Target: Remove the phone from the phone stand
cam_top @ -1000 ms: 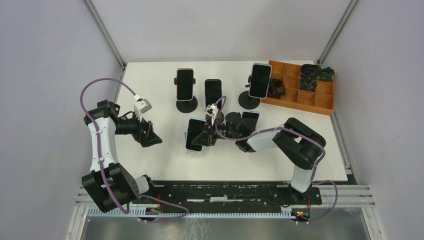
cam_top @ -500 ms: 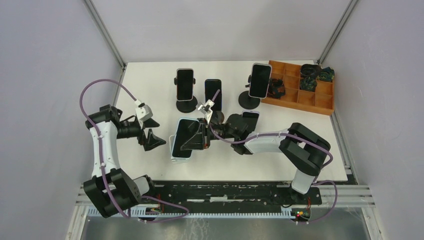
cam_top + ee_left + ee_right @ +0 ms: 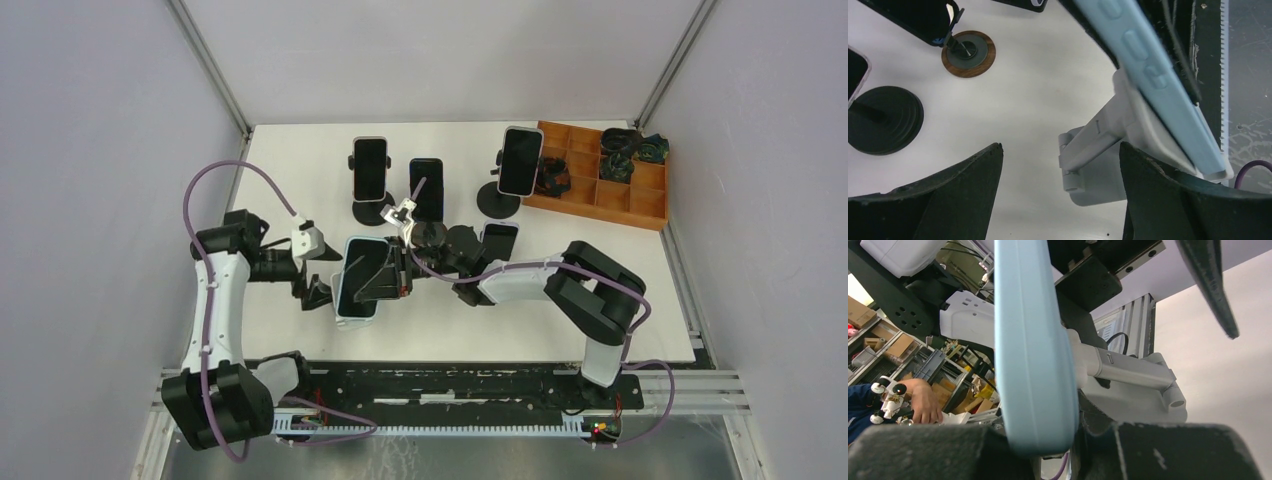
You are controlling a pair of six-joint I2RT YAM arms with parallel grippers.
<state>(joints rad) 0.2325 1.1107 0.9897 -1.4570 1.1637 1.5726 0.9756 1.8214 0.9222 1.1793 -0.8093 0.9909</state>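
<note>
The phone (image 3: 358, 278), seated in the phone stand (image 3: 1098, 150), is clamped between the fingers of the right gripper (image 3: 396, 274), its arm stretched sideways well above the table, while the left gripper (image 3: 1060, 150), jaws spread wide, brackets the stand's hinged foot from the opposite side.

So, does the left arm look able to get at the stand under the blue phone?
Probably yes: the left claw is open, the grey stand lies in line between its fingers with nothing blocking, and the right claw holds the phone.
</note>
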